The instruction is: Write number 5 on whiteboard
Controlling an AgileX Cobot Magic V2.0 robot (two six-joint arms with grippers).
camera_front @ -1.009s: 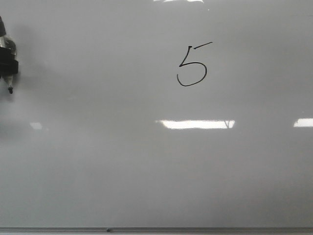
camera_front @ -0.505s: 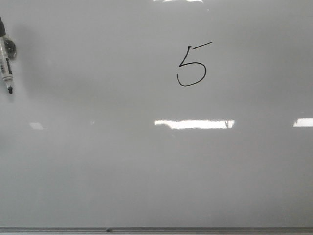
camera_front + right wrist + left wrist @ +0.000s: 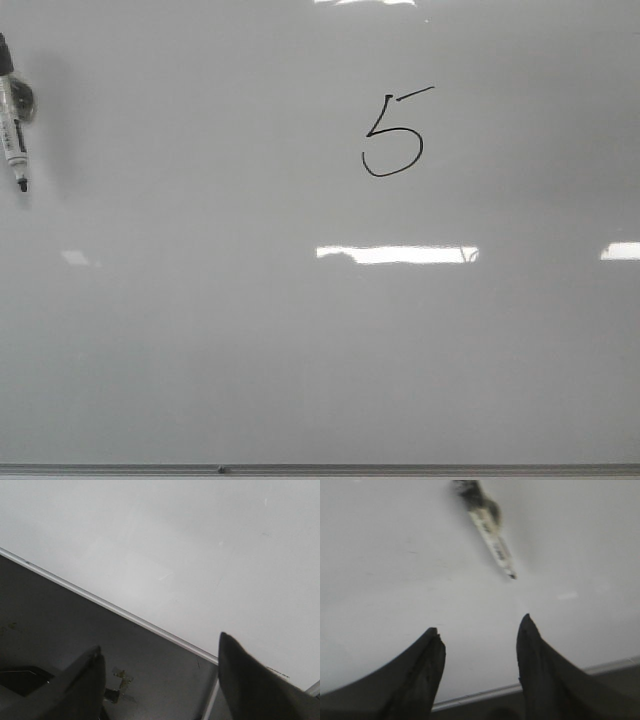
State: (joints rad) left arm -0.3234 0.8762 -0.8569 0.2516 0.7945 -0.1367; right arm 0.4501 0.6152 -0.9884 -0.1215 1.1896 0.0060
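The number 5 (image 3: 393,135) is drawn in thin black line on the upper middle of the whiteboard (image 3: 300,340). A white marker with a black tip (image 3: 14,125) lies on the board at the far left edge, tip pointing toward me. In the left wrist view my left gripper (image 3: 480,625) is open and empty, apart from the marker (image 3: 492,537), which lies beyond its fingertips. My right gripper (image 3: 159,642) is open and empty over the board's frame edge (image 3: 125,612). Neither gripper shows in the front view.
The board's thin grey frame (image 3: 400,468) runs along the near edge. A dark table surface (image 3: 60,620) lies beside the board under my right gripper. Bright light glares (image 3: 397,254) sit on the board's middle.
The black left gripper that was around the marker at the far left has let go and left the front view. The marker now lies alone on the board.
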